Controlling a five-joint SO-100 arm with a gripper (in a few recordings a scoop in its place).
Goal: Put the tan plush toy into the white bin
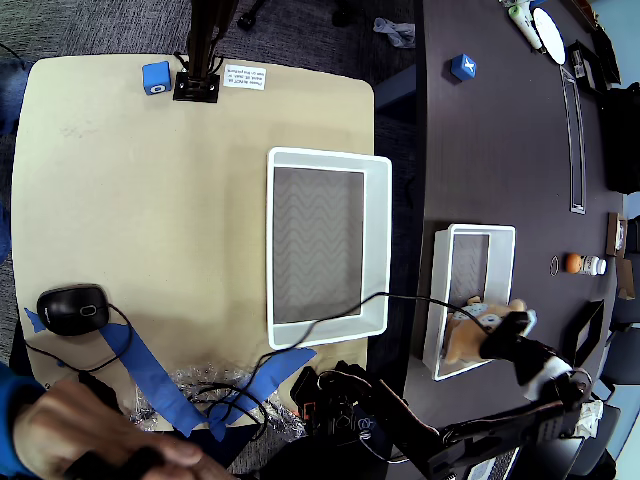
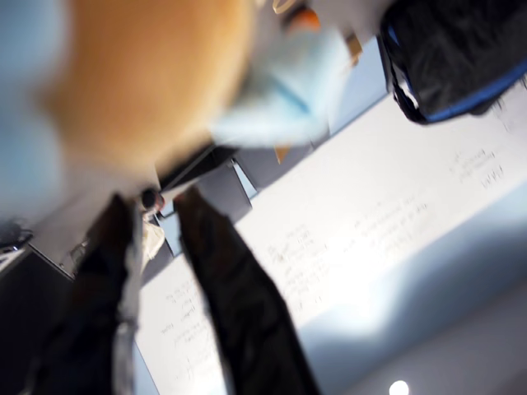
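- My end effector (image 1: 500,335) sits at the lower right of the overhead view, over the dark surface (image 1: 500,150), at the near end of a small white bin (image 1: 440,300).
- The tan plush toy (image 1: 470,335) is not clamped in my end effector; its tan body and light blue tips show just left of my dark fingers, over the lower part of the small white bin.
- I cannot tell from the overhead view whether the toy touches the bin's floor or rests above it.
- In the wrist view the toy (image 2: 148,74) is a blurred orange mass with a pale blue tip at the top of the frame, above my dark fingertips (image 2: 239,304). The fingers are not closed onto it.
- A larger white bin (image 1: 378,250) stands on the tan surface (image 1: 140,200), left of the small one and well apart from the toy. Its floor is bare grey.
- A black computer mouse (image 1: 72,308) lies at the left edge of the tan surface, beside strips of blue tape (image 1: 150,375).
- A blue cube (image 1: 462,67) rests on the dark surface, far from the toy.
- A person's hand (image 1: 95,440) shows at the lower left corner.
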